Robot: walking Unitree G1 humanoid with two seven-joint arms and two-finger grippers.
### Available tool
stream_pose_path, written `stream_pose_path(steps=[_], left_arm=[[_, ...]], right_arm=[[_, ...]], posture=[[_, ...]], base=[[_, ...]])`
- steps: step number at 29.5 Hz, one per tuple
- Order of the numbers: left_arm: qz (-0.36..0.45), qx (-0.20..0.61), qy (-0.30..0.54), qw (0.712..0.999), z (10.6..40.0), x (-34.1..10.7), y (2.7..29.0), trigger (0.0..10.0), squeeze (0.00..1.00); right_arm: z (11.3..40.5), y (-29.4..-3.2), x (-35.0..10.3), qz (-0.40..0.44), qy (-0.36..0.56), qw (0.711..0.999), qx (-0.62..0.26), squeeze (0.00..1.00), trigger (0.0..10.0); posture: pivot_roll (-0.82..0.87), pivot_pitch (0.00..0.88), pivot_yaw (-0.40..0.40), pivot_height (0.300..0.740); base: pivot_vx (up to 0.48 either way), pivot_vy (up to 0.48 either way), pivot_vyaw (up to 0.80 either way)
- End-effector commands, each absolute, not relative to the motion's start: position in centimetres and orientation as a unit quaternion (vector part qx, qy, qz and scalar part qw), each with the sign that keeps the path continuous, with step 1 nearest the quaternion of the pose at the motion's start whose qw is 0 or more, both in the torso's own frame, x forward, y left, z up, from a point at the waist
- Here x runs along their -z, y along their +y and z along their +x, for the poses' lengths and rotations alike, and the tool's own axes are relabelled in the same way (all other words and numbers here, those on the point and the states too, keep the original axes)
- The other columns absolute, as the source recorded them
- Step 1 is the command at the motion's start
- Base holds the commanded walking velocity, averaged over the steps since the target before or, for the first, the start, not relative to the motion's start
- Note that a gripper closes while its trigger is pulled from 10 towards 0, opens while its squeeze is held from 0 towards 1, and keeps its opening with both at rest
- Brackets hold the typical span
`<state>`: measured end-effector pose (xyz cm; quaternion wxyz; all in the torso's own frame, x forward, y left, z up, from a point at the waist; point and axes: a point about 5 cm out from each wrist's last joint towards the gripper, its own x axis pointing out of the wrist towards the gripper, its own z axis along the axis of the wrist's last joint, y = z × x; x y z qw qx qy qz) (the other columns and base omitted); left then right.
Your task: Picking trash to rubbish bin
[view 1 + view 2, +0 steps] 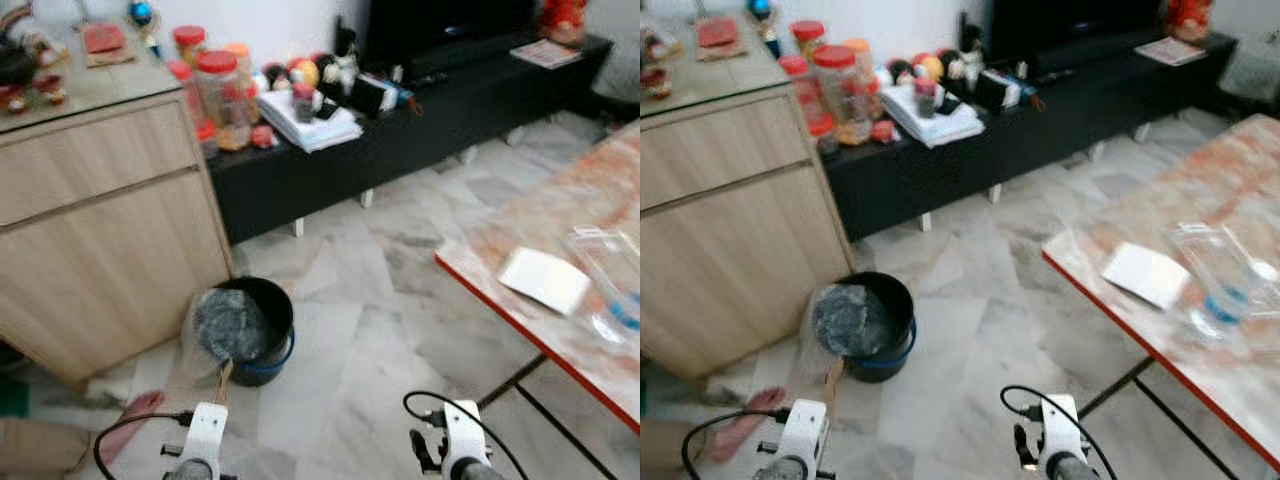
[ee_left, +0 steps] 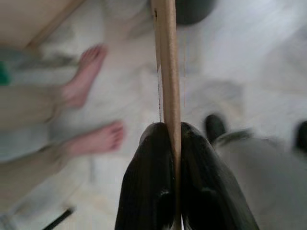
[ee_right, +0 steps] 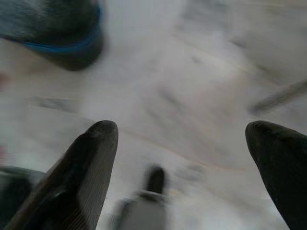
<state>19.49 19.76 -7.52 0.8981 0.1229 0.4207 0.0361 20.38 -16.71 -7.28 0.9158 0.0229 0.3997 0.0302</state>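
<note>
Two bare feet [image 2: 93, 108] are appearing beside the left gripper [image 2: 175, 132], pinching a cardboard strip [image 2: 167, 62] near the bin [image 1: 255, 325]; right gripper [image 3: 182, 132] is gaping.

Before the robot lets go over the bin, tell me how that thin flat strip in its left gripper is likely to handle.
The strip looks like cardboard or thin wood: probably light and fairly stiff, since it juts straight out from the shut left gripper without sagging. Held only at one end, it may swing or pivot. Being long, it could catch the bin rim instead of dropping in.
</note>
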Motion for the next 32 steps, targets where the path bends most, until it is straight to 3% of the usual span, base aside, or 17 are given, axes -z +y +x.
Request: stream_pose_path(steps=[1, 9, 19, 32], left_arm=[[0.12, -0.034, 0.424, 0.897, 19.5, 7.6, 19.4, 10.0, 0.0], [0.119, -0.034, 0.423, 0.898, 19.5, 7.6, 19.4, 10.0, 0.0], [0.119, -0.033, 0.422, 0.898, 19.6, 7.6, 19.3, 10.0, 0.0], [0.111, -0.018, 0.397, 0.911, 20.8, 6.9, 18.6, 10.0, 0.0]], right_arm=[[19.7, -17.7, 7.6, 0.021, 0.41, 0.912, -0.017, 0.0, 10.0], [19.7, -17.6, 7.6, 0.015, 0.409, 0.912, -0.024, 0.0, 10.0], [19.7, -17.5, 7.6, 0.016, 0.408, 0.912, -0.026, 0.0, 10.0], [20.2, -17.3, 7.3, 0.013, 0.403, 0.915, -0.038, 0.0, 10.0]], posture=[[0.02, 0.124, -0.011, 0.74], [0.02, 0.124, -0.011, 0.74], [0.02, 0.124, -0.012, 0.74], [0.02, 0.127, -0.013, 0.74]], base=[[0.382, 0.0, 0.0], [0.381, 0.0, 0.0], [0.381, 0.0, 0.77], [0.3, 0.0, 0.0]])
